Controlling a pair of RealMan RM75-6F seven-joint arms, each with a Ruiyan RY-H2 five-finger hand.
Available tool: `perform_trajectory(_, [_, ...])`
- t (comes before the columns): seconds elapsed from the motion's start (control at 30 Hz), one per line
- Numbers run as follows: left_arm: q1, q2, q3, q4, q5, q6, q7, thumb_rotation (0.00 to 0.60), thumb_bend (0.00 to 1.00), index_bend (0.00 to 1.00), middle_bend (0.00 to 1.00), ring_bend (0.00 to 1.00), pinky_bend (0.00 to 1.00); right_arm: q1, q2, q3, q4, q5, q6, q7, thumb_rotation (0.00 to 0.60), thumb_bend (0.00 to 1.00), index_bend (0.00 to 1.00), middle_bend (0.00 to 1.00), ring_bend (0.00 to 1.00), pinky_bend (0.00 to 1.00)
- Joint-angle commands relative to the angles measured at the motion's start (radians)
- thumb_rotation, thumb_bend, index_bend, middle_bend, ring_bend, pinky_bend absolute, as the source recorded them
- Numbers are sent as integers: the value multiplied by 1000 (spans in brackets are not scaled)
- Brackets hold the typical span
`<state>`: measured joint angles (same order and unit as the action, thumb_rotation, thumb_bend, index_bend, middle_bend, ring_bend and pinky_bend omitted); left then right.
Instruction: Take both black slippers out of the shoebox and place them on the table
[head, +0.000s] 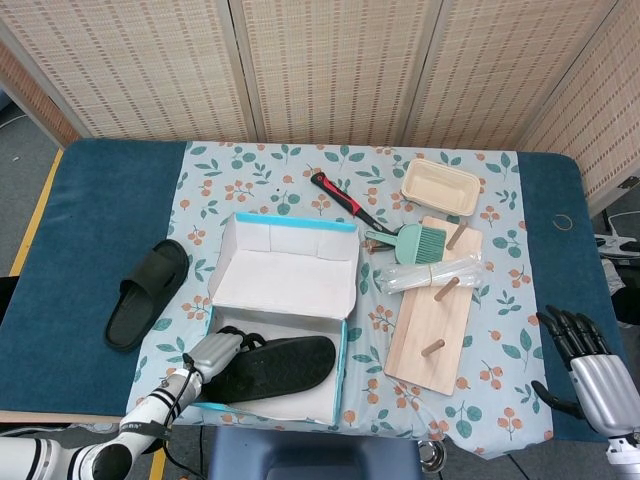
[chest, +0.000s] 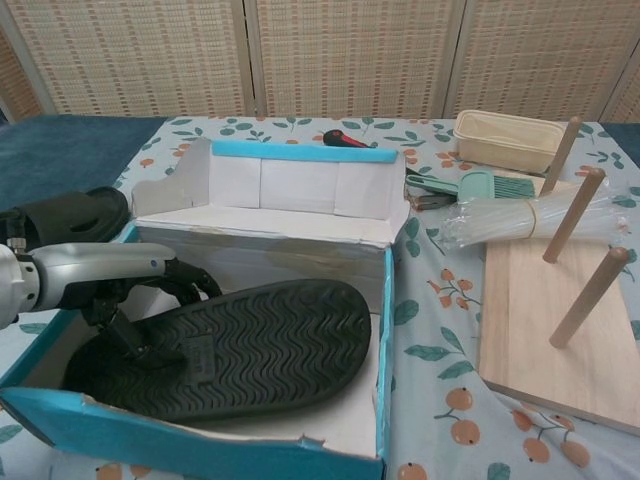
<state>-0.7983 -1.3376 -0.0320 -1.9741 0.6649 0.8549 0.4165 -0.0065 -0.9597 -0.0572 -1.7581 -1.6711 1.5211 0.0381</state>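
Gripping the second slipper (chest: 240, 345) inside the shoebox (chest: 300, 205) is the left robot hand (chest: 130, 290). Lifting it out onto the counter (head: 90, 200) is called for next; the right robot hand (head: 590, 375) is held open.

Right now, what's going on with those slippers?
Left hand gripping sole-up slipper inside shoebox. Right hand open, idle. Other slipper already on table. Nothing blocking.
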Motion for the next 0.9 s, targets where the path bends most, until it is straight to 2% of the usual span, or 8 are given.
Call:
perform_trajectory(0.03, [-8,-10,13,-2,0,24,13,600,433,517,445,274,151,-1,0,1,-1,2,2,1,600,150,0,0,0,0])
perform_trajectory(0.1, [-12,-12,15,-6,-5,32,14,600,477,582,496,302,176,-2,1,2,0,4,4,2,600,151,0,0,0,0])
perform_trajectory(0.33, [-16,-7,13,-33,2,51,-7,600,605,703,608,392,264,-1,1,3,0,6,3,5,600,151,0,0,0,0])
perform_trajectory(0.57, [15,-18,2,-68,73,139,-29,600,758,829,740,513,390,-1,2,3,0,6,2,7,600,151,0,0,0,0])
perform_trajectory(0.67, [30,-13,1,-97,117,175,-30,600,806,846,759,532,411,-1,2,4,0,7,1,6,600,152,0,0,0,0])
perform_trajectory(0.9, [68,42,-44,-207,221,266,-67,600,814,849,764,540,423,1,0,5,0,12,-5,1,600,151,0,0,0,0])
